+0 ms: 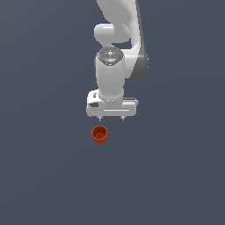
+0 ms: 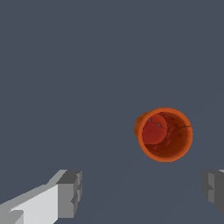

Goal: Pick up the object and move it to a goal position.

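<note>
Standing upright on the gray floor, the little orange cup (image 1: 99, 134) looks empty; the gripper (image 1: 111, 117) above has fingers (image 2: 70, 193) spread apart.

The cup (image 1: 99, 134) is showing orange-red near the middle of the exterior view, its rim band glowing a brighter orange while its inside is shading toward a darker red. In the wrist view the cup (image 2: 165, 134) is showing a few thin dark lines and specks across its red interior. The arm (image 1: 115, 70) is appearing white in the upper middle of the frame, with grey patches at a joint. The gripper (image 2: 142, 192) is showing grey fingers (image 2: 70, 193) on a white body. The floor (image 1: 44, 176) is looking plain dark slate blue-grey throughout.
</note>
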You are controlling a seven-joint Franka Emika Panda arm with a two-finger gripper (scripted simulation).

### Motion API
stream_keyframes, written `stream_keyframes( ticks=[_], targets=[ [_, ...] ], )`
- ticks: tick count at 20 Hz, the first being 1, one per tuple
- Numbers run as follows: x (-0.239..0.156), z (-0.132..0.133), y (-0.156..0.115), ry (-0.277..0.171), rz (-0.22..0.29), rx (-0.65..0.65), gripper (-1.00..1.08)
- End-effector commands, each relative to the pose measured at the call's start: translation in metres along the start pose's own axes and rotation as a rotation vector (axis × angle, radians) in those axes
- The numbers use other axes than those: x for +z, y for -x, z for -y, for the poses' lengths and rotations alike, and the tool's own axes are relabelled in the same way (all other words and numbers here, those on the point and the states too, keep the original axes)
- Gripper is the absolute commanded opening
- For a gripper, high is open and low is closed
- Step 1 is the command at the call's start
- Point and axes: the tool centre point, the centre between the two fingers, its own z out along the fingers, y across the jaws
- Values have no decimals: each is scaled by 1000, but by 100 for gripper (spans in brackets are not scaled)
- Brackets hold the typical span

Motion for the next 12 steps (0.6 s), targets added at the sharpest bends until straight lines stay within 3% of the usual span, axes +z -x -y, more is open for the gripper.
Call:
stream_keyframes(
  ticks=[1, 12],
  targets=[
    [0, 0, 0, 0, 0, 0, 28],
    [-6, -11, -2, 12, -15, 12, 28]
  ],
)
